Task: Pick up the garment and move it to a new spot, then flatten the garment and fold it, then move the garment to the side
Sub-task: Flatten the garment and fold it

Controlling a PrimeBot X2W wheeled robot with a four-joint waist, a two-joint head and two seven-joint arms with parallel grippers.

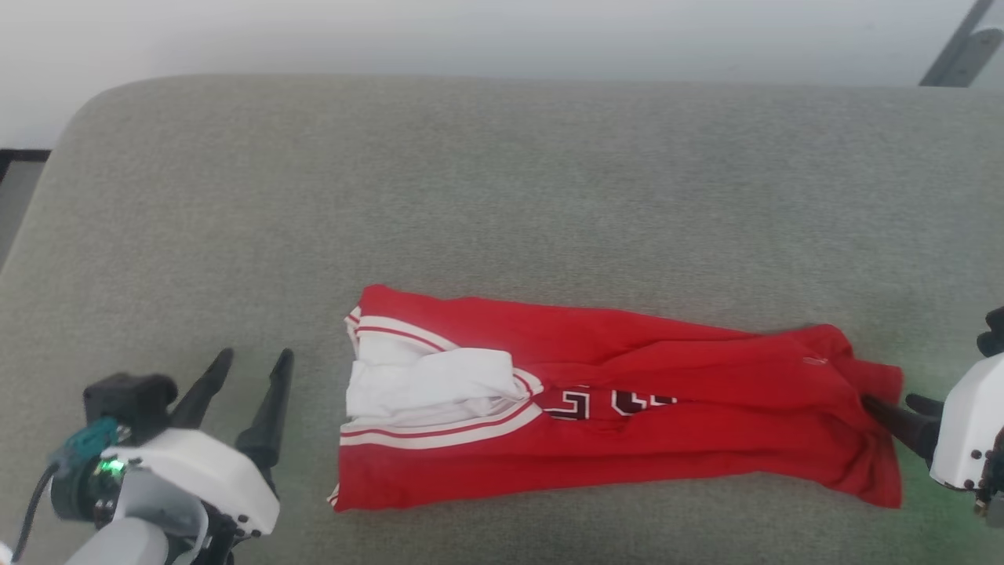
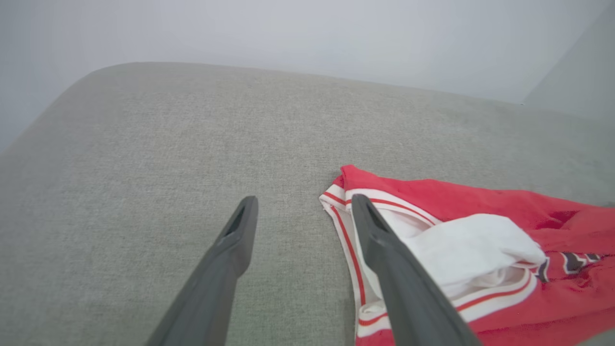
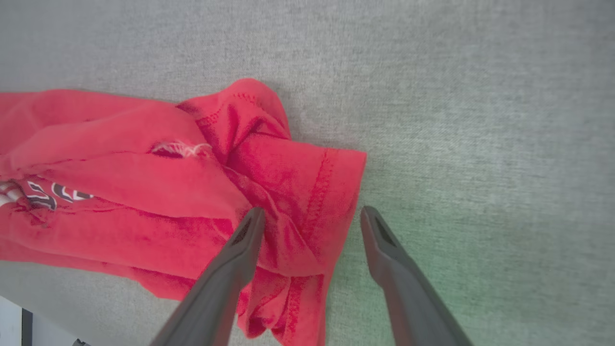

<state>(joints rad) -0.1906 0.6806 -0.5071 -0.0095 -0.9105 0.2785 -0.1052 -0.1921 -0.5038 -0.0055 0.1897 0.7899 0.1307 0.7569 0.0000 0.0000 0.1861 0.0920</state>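
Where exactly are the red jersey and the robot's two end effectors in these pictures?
red jersey (image 1: 627, 353): head view, on its red body fabric.
left end effector (image 1: 257, 355): head view, midway between its two fingertips.
right end effector (image 3: 312, 210): right wrist view, midway between its two fingertips.

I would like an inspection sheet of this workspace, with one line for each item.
Surface: grey fabric cushion, even and unmarked.
Job's things: red garment lying lengthwise, partly folded, wrinkled at the hem end; white lining shows at the collar end.
Clutter: nothing seen.
Hands: left hand open, beside the collar end, apart from it; right hand open, astride the hem edge, gripping nothing.
Cables: dark cable at the left wrist.
Surroundings: pale wall behind; grey metal bar at far right.
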